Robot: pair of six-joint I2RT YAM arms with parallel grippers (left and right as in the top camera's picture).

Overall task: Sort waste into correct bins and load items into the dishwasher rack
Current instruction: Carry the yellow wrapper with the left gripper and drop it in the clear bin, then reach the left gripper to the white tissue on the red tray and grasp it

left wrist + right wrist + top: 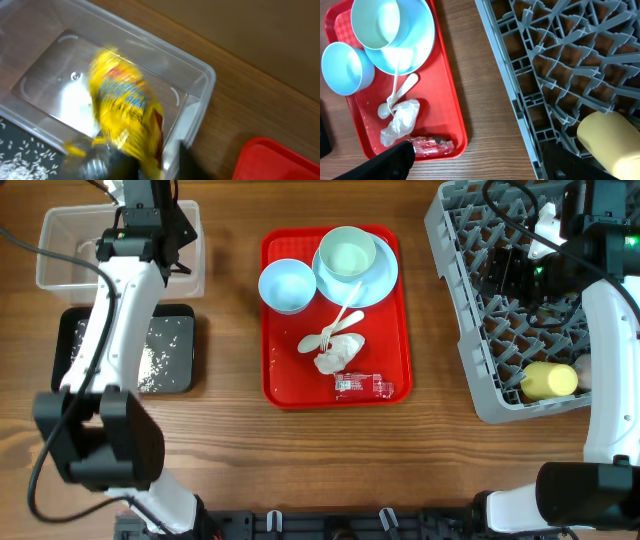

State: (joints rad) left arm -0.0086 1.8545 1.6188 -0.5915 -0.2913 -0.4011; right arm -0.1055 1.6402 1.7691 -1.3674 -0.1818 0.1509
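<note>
In the left wrist view a blurred small yellow wrapper (pixel 125 110) hangs over the clear tub (pixel 195 75), its lower end between the spread fingers of my left gripper (pixel 145 167). My right gripper (pixel 480 165) is open and empty above the left side of the grey rack (pixel 480 330). On the red tray (pixel 275 380) are the light blue plate (pixel 385 275) with a bowl (pixel 347 252) on it, a second bowl (pixel 287 285), the white spoon (pixel 345 320), the white tissue (pixel 338 355) and the red wrapper (pixel 362 386). The yellow cup (pixel 548 380) lies in the rack.
The black tray (pixel 75 350) with loose white grains (pixel 165 350) sits in front of the clear tub (pixel 60 240) at the left. The rack fills the right side. A pale object (pixel 585 370) shows beside the yellow cup, partly hidden by my right arm.
</note>
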